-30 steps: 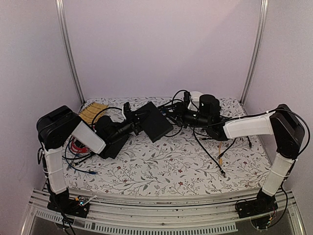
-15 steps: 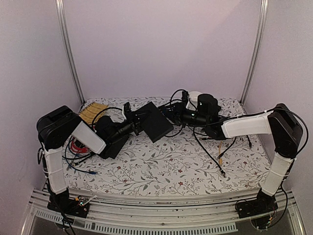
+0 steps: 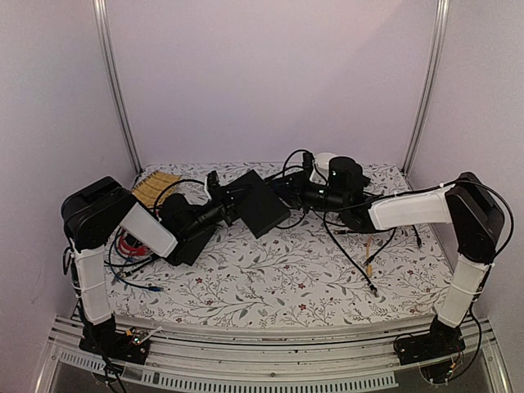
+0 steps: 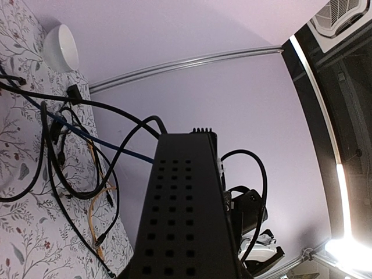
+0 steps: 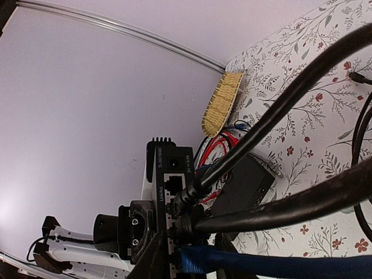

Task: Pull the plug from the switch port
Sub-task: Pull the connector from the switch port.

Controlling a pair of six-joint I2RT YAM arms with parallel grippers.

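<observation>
1. Task object. The switch point(image 3: 260, 205) is at the back centre of the floral-clothed table point(image 3: 270, 282), between the two arms. It is tilted, with one end at the left gripper point(image 3: 232, 205). The left fingers are closed on the switch casing. In the left wrist view the perforated top of the casing runs straight out from the gripper.

2. Right arm. The right gripper point(image 3: 288, 191) is at the socket edge of the switch, in among the cables. Its fingers can be only partly made out, in the right wrist view. They are apart, but I cannot tell whether they are closing or closed on anything.

3. Obstructions. Three cables enter the socket row in the right wrist view: two black cables point(image 5: 273, 110) and one blue cable point(image 5: 232, 264). The black ones cross directly in front of that camera and hide much of the port face.

4. Surroundings, counted.
- One white round object point(image 3: 325, 160) at the back, behind the right wrist.
- One yellow woven mat point(image 3: 155, 188) in the back left corner.
- One bundle of red wires point(image 3: 127, 244) beside the left arm.
- One flat black slab point(image 5: 247, 183) on the cloth just beside the switch.
- One tan cable point(image 4: 93, 215) lying loose among the black loops.
</observation>
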